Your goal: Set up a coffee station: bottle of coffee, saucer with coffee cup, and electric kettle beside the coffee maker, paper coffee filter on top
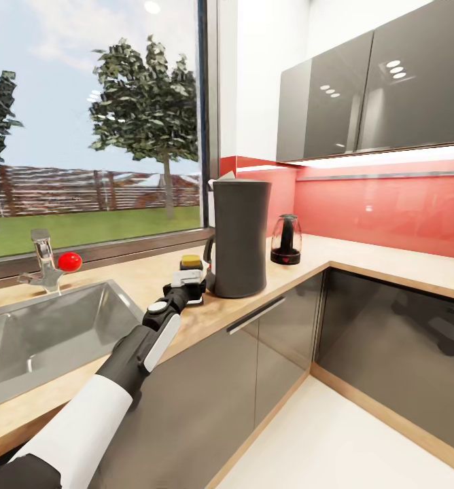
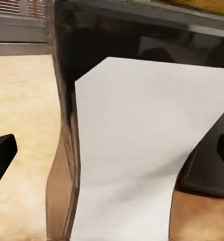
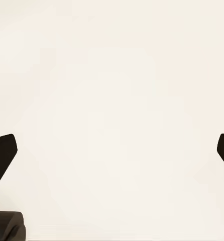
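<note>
The tall dark grey coffee maker stands on the wood-grain kitchen countertop. Just left of it is the bottle of coffee, with its yellow cap and white label. My left gripper reaches in at the bottle. In the left wrist view the bottle's white label sits between the wide-apart fingers of the left gripper, which is open. The clear electric kettle stands on the counter to the right of the coffee maker. My right gripper is open over a plain pale surface.
A steel sink and a tap with a red knob lie left of my arm, below the window. Glossy dark wall cabinets hang over the counter's corner. A pale piece peeks from behind the coffee maker's top.
</note>
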Tool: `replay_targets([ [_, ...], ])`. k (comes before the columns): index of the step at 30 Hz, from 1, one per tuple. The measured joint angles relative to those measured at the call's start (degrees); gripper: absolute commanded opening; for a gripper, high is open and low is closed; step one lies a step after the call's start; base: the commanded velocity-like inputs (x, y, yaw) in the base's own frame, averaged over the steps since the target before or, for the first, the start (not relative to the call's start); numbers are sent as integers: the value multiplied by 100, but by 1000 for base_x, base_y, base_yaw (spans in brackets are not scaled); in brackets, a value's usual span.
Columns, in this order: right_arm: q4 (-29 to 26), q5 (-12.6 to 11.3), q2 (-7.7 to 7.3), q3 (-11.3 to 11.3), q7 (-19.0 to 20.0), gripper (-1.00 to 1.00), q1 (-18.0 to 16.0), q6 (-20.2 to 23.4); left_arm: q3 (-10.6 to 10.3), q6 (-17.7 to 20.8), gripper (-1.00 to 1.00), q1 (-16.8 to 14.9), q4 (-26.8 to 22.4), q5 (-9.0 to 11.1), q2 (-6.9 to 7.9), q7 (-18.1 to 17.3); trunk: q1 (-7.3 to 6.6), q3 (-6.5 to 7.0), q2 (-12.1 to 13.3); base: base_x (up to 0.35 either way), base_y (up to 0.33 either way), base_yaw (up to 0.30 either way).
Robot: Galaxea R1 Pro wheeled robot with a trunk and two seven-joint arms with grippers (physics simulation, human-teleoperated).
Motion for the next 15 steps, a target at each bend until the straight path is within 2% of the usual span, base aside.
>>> replay_targets([
  [15, 0, -2, 0, 0, 1, 100, 0, 0, 0, 0, 100, 0, -9, 0, -1, 0, 0, 0, 0, -147, 0, 0],
])
